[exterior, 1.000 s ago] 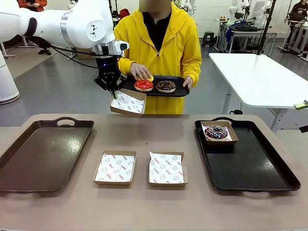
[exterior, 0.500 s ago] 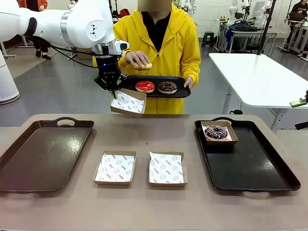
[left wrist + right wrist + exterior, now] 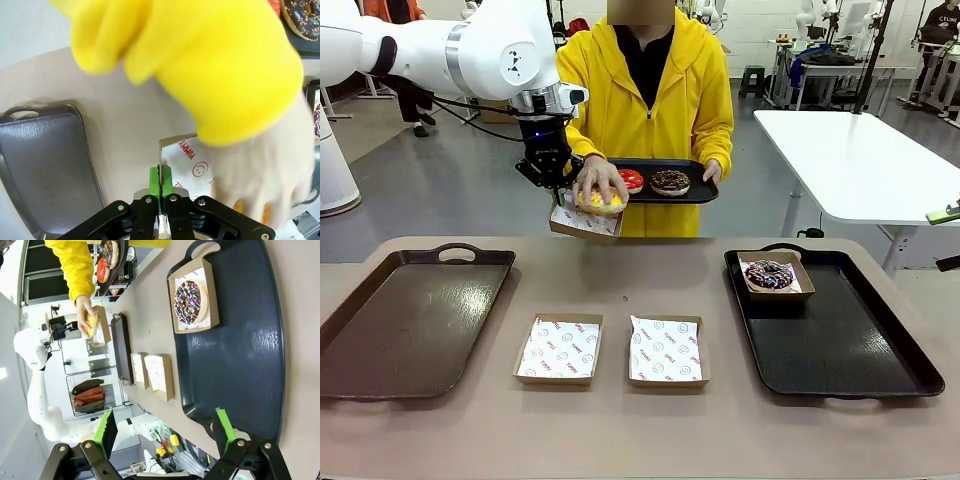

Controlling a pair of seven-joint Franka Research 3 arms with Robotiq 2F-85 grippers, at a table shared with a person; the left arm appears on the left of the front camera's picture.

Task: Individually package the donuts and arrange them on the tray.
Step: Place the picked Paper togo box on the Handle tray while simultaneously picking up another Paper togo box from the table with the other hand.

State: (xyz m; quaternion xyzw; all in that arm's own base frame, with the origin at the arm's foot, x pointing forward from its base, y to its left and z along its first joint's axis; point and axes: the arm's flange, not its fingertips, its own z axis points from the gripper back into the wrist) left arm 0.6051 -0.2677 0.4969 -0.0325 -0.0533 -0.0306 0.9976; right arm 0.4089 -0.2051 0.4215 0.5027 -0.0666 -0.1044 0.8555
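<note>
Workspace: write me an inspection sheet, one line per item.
Surface: tan table carrying the left tray, the right tray and two empty boxes.
Job's things: the person's hand brings the yellow donut to the held box. The red donut and chocolate donut sit on the person's small tray. The sprinkled donut is boxed on the right tray.
Clutter: nothing seen.
Grippers: left gripper shut on the held box's edge; right gripper open, to the right of the right tray.
Cables: black cable at the left arm's wrist.
Surroundings: white table beyond.
</note>
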